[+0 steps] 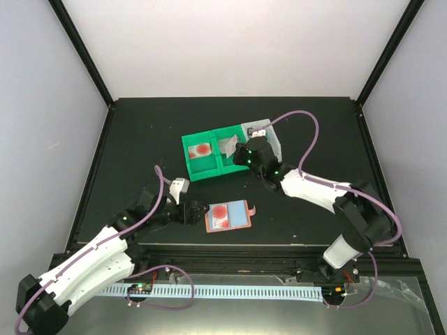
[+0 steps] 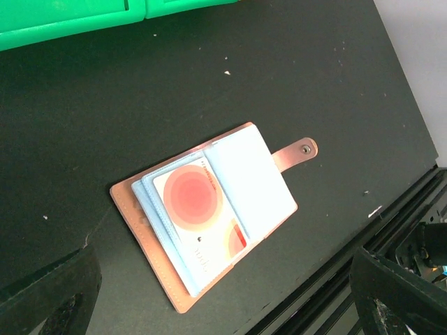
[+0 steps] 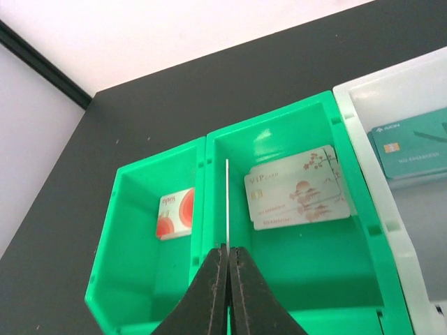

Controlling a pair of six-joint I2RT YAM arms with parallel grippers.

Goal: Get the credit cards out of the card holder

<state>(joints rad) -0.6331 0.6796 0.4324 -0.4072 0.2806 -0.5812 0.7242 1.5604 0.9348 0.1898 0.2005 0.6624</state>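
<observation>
Black table point(image 1: 140, 139), open card holder point(image 1: 229, 216), green trays point(image 1: 221, 155)

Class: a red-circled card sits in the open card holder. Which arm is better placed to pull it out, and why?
Left. The left gripper, jaws open, sits beside the card holder and its red-circled card. The right gripper is over the green tray, shut on a thin card.

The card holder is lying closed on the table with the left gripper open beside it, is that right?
Not quite: the card holder lies open, not closed, with a red-circled card in its pocket, as the left wrist view shows. The left gripper is open beside it.
</observation>
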